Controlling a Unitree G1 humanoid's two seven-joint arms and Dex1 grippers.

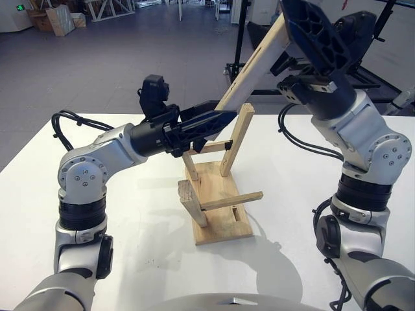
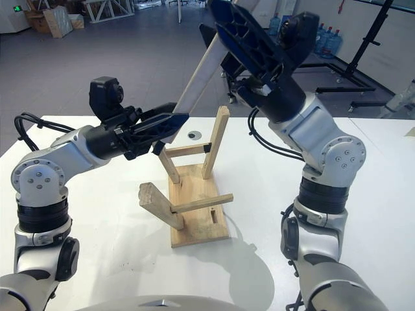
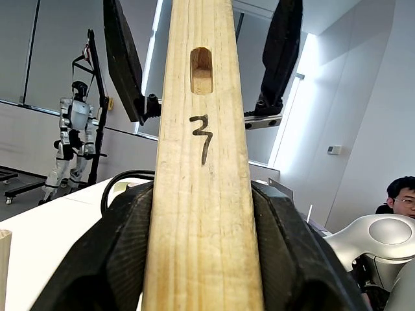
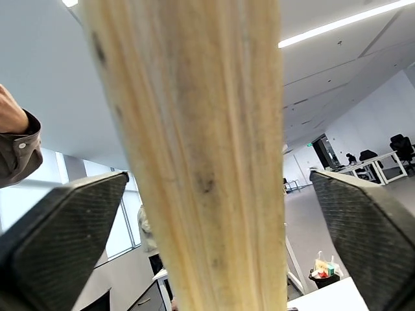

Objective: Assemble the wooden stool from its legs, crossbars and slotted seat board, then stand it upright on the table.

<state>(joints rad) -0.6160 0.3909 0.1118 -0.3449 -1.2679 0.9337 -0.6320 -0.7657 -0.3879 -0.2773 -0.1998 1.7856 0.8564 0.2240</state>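
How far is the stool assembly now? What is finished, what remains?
Done: the board lies flat on the table with three legs fitted; one crossbar joins the far legs, a second crossbar sticks out of the near leg. In hand: the fourth leg, gripped by the left claw, with the right claw open around its upper end. Left: fitting this leg and standing the stool upright.

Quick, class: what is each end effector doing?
Left end effector: closed on the long pale wooden leg.
Right end effector: open, straddling that leg.
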